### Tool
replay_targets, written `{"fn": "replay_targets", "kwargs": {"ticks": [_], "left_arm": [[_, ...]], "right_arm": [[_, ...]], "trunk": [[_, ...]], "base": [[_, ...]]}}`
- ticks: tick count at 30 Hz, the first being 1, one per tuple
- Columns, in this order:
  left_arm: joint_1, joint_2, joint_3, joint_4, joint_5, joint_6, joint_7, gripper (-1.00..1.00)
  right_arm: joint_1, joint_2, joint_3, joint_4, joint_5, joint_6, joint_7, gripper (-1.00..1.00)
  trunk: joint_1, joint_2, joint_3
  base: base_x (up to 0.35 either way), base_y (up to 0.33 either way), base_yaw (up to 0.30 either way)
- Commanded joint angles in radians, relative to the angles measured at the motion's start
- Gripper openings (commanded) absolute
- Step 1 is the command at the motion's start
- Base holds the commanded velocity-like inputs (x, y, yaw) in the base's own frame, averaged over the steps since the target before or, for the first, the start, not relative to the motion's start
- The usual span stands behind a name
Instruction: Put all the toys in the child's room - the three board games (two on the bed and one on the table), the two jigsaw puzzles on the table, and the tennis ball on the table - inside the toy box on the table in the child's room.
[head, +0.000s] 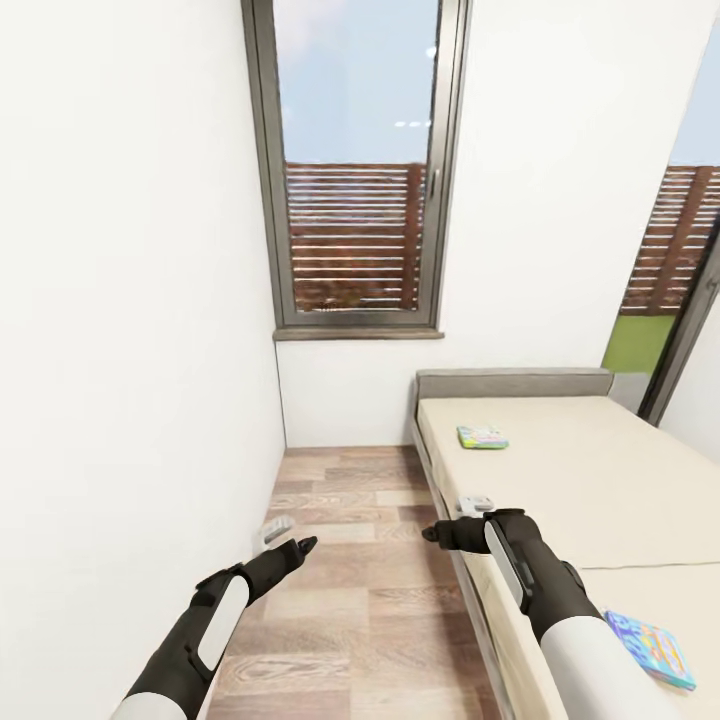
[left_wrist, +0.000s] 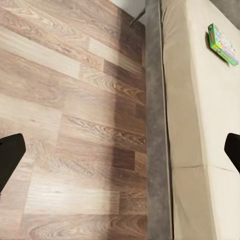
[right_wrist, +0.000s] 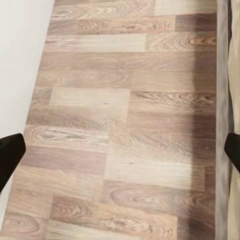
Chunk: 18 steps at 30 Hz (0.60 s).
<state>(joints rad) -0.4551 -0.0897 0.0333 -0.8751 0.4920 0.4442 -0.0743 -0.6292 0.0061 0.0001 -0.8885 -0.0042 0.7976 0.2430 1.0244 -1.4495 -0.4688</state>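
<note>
Beige sheet is what you are looking down on to your right: the bed (head: 600, 480) is running along that side, away toward the headboard to the right of the window (head: 355, 170). Two board games are lying on it. The green-edged one (head: 482, 437) is sitting far up near the headboard, ahead of the right gripper (head: 432, 534); the blue one (head: 650, 648) is lying close beside your right forearm, near the mattress edge, its long axis slanting across the bed. Your right arm is the nearer to both. The left gripper (head: 306, 545) is hovering over the wood floor (head: 350, 600), well apart from either box. Both wrist views are showing the fingers spread wide with nothing between them.
</note>
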Motion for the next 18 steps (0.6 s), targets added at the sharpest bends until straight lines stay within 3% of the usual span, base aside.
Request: {"fn": "replay_targets", "kwargs": {"ticks": [1, 18], "left_arm": [[-0.001, -0.001, 0.004, -0.001, 0.005, 0.007, -0.002, 1.00], [-0.001, -0.002, 0.003, -0.001, 0.004, 0.005, -0.002, 1.00]], "right_arm": [[0.000, 0.000, 0.000, -0.001, 0.000, 0.005, 0.001, 1.00], [0.000, 0.000, -0.001, -0.001, 0.000, 0.005, 0.001, 1.00]], "trunk": [[0.001, -0.001, -0.001], [0.001, -0.001, -0.001]], "base": [[0.330, 0.083, 0.000], [0.326, 0.115, 0.000]]}}
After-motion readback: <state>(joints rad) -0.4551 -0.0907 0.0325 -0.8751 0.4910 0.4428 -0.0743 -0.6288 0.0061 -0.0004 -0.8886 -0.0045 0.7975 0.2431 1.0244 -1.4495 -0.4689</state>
